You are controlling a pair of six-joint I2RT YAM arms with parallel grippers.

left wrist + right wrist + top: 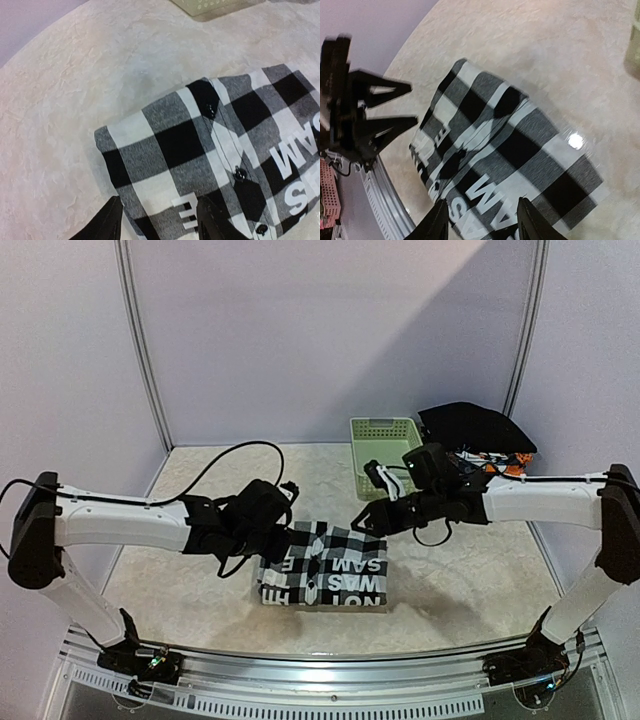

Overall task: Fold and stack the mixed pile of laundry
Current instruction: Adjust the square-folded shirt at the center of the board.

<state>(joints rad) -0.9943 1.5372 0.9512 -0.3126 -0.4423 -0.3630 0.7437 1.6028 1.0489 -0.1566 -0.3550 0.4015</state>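
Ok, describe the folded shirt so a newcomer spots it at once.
On the pale table, near the middle of its front edge, lies a folded checked shirt. Unlike the plain black cloth at the back right, it has black-and-white squares and white lettering.

Count on the worktop: laundry, basket, end effectors

One checked shirt, one black cloth, one basket, one left end effector and one right end effector; the printed pieces at far right are too bunched to count.
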